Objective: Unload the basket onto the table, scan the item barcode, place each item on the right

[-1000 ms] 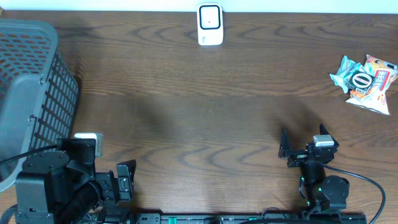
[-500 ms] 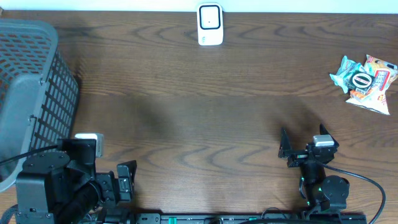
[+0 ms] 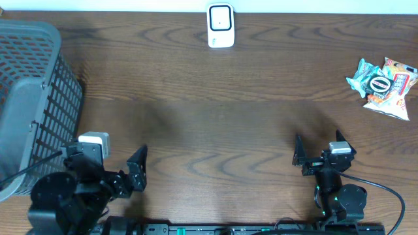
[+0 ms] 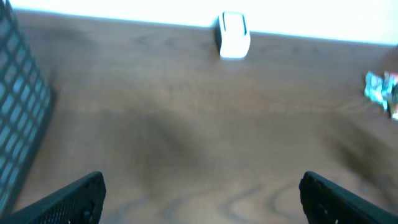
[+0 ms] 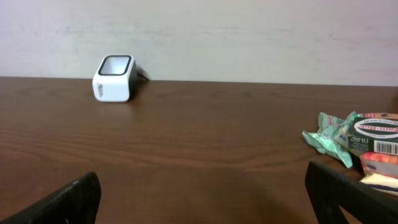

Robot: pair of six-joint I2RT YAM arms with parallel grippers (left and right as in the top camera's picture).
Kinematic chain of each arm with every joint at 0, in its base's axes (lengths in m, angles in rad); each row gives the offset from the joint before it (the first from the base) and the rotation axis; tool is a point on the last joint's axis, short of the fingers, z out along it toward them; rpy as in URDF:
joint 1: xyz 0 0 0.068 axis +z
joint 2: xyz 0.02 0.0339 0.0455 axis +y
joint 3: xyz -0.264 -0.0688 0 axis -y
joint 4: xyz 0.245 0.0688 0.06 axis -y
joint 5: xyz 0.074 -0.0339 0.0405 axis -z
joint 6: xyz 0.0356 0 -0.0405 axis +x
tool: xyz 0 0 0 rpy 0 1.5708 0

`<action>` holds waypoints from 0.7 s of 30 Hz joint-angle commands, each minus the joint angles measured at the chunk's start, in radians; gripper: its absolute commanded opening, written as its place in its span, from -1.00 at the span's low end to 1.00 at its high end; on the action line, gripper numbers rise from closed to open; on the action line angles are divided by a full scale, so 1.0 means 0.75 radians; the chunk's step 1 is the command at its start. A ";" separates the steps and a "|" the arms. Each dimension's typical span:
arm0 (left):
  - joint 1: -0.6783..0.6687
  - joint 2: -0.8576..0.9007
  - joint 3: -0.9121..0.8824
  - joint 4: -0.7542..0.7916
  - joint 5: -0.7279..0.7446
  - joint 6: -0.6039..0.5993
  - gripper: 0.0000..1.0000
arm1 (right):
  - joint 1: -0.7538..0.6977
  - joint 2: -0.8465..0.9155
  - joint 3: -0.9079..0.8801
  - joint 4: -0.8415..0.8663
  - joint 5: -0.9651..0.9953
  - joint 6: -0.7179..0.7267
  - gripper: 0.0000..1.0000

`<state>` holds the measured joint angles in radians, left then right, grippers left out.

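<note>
The left gripper [image 4: 202,183] has its jaws spread wide with only tabletop between them, and the right gripper [image 5: 202,177] stands just as wide. Both sit at the near edge of the table [image 3: 209,104], well apart from the white scanner [image 3: 221,26] at the far edge, with open wood leading up to it. Far left of the scanner, a grey mesh basket [image 3: 32,91] is cut off by the frame. The left wrist view is blurred. Far right of the scanner lie the snack packets [image 3: 382,81], teal and orange-white, overlapping. A barcode [image 5: 387,148] faces the right wrist camera.
</note>
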<state>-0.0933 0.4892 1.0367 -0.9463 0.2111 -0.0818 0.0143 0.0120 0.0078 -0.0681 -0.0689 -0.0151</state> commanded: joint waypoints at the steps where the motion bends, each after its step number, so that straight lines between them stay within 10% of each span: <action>1: 0.024 -0.109 -0.174 0.137 0.007 0.002 0.95 | -0.003 -0.009 -0.003 -0.005 0.013 -0.001 0.98; 21: 0.103 -0.453 -0.703 0.588 0.016 0.013 0.95 | -0.003 -0.009 -0.003 -0.005 0.013 -0.001 0.98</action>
<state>-0.0212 0.1814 0.5541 -0.5480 0.2111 -0.0811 0.0143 0.0120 0.0078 -0.0689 -0.0669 -0.0151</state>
